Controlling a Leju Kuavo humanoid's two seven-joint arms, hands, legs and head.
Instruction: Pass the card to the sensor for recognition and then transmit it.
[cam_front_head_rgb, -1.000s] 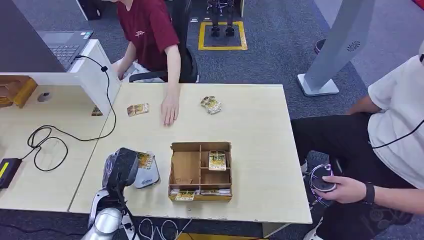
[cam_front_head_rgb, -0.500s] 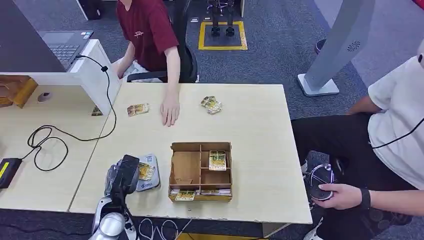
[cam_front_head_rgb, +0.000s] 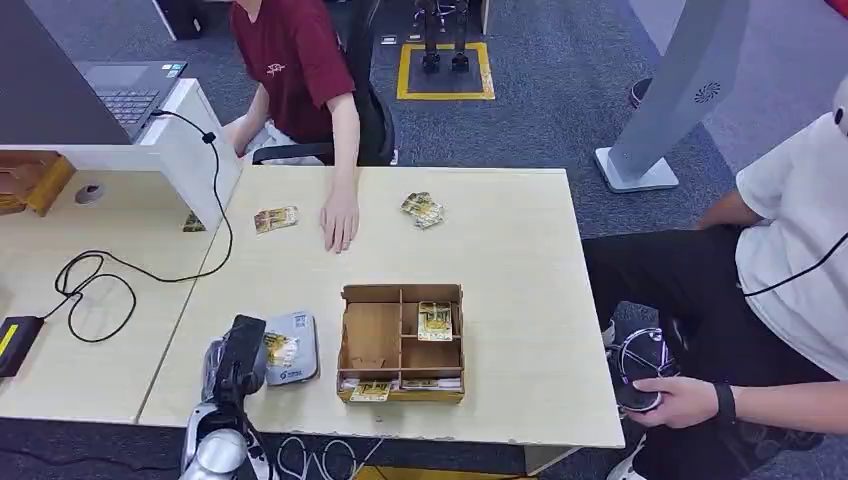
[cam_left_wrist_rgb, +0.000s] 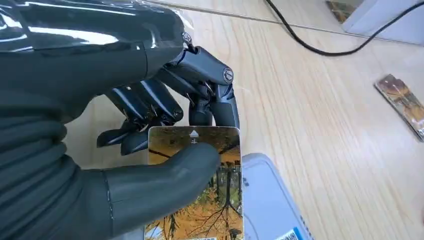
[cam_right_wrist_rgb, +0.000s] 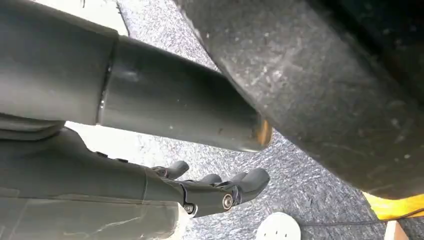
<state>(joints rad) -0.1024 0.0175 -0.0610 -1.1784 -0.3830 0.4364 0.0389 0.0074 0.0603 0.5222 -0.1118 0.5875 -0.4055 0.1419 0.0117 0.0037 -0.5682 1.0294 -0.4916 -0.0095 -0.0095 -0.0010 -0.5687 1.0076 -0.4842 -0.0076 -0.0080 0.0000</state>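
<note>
The left hand (cam_front_head_rgb: 238, 357) sits at the near edge of the table (cam_front_head_rgb: 520, 300) with a card (cam_left_wrist_rgb: 197, 185) pinched between its thick thumb and the dark fingers (cam_left_wrist_rgb: 150, 102) behind it. The card is glossy, printed with autumn trees in orange and yellow, with a small white arrow at its free short edge. It is held over the sensor (cam_front_head_rgb: 293, 346), a flat pale-grey pad with rounded corners and a blue label; I cannot tell whether card and pad touch. The right hand (cam_right_wrist_rgb: 215, 190) hangs over grey carpet, fingers loosely extended and apart, holding nothing.

Compared with a second ago, the left hand has drawn back toward the near table edge and lowered, so more of the sensor's top is uncovered, and the card now lies over the pad's near-left part rather than its far end.

Just right of the sensor stands a wooden box (cam_front_head_rgb: 401, 342) with compartments; one card lies in its far right cell and others in the near slot. Farther off, a person's hand (cam_front_head_rgb: 340, 218) rests flat on the table, unmoved, between a loose card (cam_front_head_rgb: 275, 218) and a small pile of cards (cam_front_head_rgb: 423, 209). At the right a seated person's hand (cam_front_head_rgb: 683, 401) holds a controller, now slightly lower.
</note>
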